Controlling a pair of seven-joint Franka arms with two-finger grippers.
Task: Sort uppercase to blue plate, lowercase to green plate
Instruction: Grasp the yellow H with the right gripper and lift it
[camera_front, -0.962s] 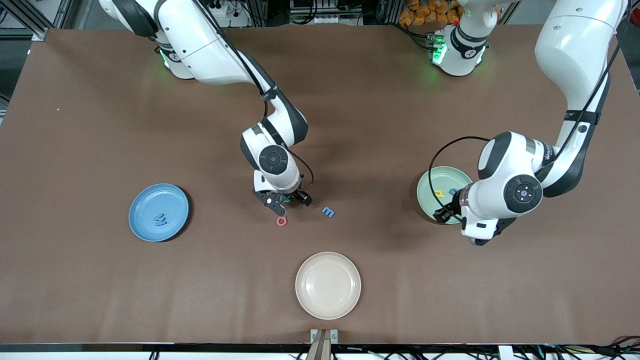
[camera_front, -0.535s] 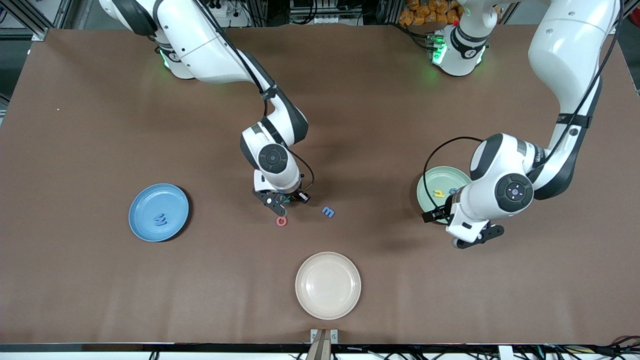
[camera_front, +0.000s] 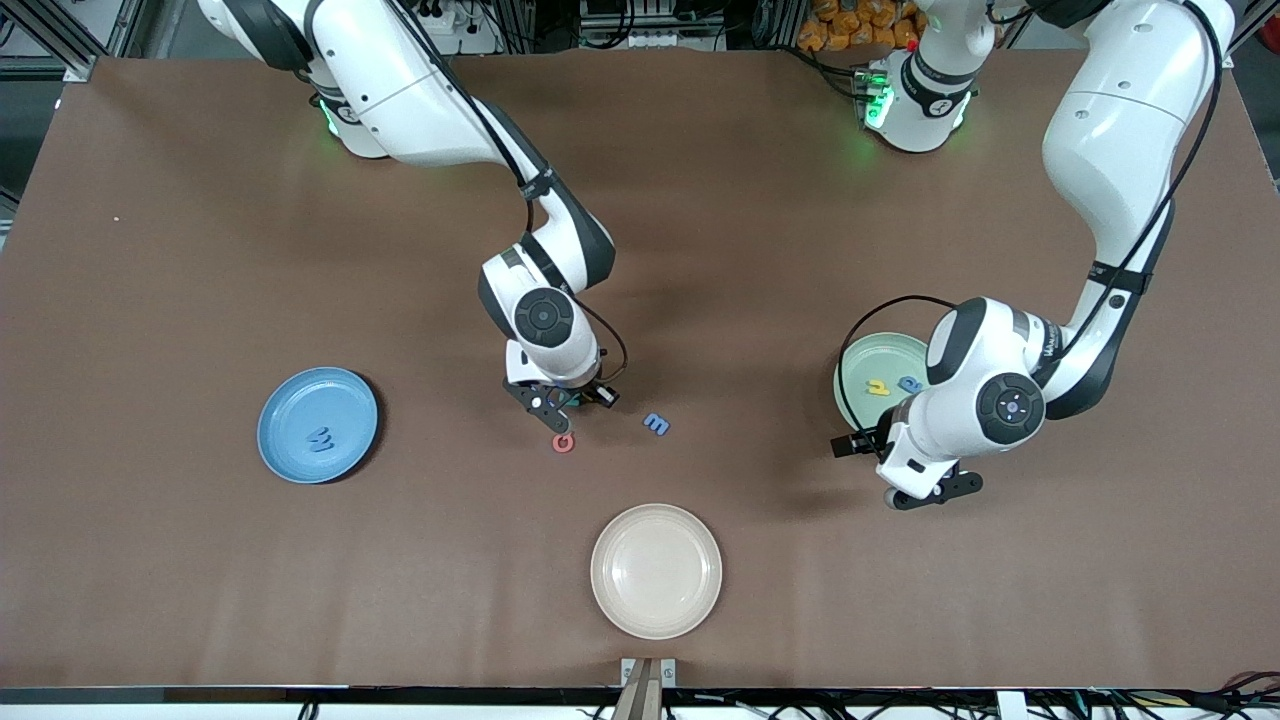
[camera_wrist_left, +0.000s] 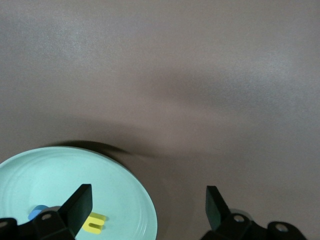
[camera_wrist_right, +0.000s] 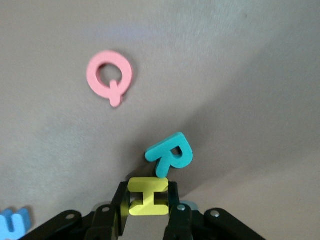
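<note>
The yellow H sits clamped between the right gripper's jaws, gripped across its side bars so the flat face looks out; it is the capital being picked at the middle of the counter. Just ahead of the jaws, the teal R is tilted, one edge seemingly touching or nearly touching the H, so a lift may nudge or drag it. Farther out from the jaws the pink Q lies flat and apart. A blue letter shows at the edge of the right wrist view; it is probably the blue m lying on the counter beside this gripper, toward the left arm's end.

The blue plate, toward the right arm's end, already carries the blue W, so the H most likely goes there next.

The left gripper has its jaws spread wide with nothing between them, hanging over bare counter just beside the green plate, on whose floor lie a yellow lowercase letter and the blue a. The cream plate nearest the front camera is empty and plays no part.
</note>
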